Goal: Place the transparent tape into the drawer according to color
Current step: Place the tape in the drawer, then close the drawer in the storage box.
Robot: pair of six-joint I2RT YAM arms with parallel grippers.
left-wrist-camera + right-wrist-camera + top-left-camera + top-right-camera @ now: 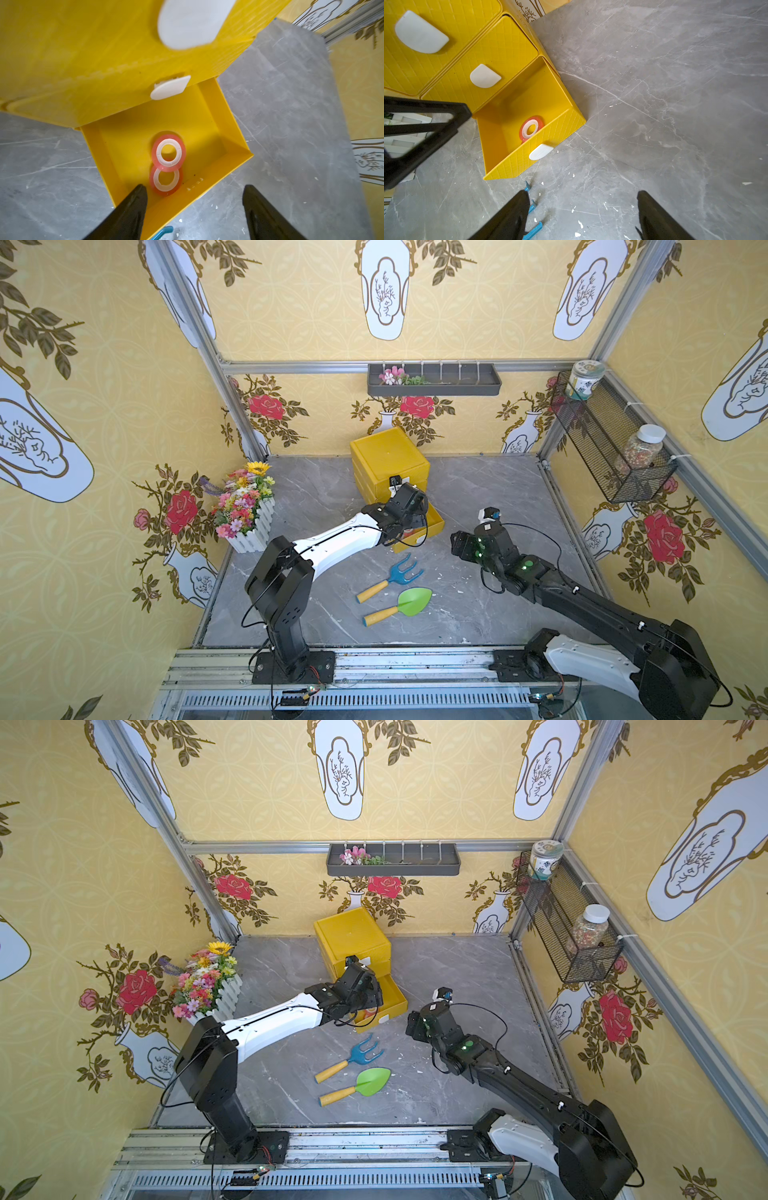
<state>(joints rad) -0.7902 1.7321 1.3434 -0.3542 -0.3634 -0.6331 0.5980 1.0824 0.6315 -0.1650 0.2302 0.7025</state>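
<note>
The yellow cabinet [388, 460] has its bottom drawer [436, 526] pulled out; the two drawers above it are closed. Two red transparent tape rolls with white cores lie inside, one [158, 154] leaning over the other [166, 192]. In the right wrist view only one tape roll [532, 119] shows clearly. My left gripper [195, 188] hangs open over the drawer's front wall with nothing between its fingers. My right gripper [583, 192] is open and empty above the grey floor, to the right of the drawer. No other tape rolls are in view.
A blue toy rake [390, 576] and a green toy trowel [411, 601] lie on the floor in front of the drawer. A flower box [245, 506] stands at the left. A wire shelf with jars [611, 448] hangs on the right wall.
</note>
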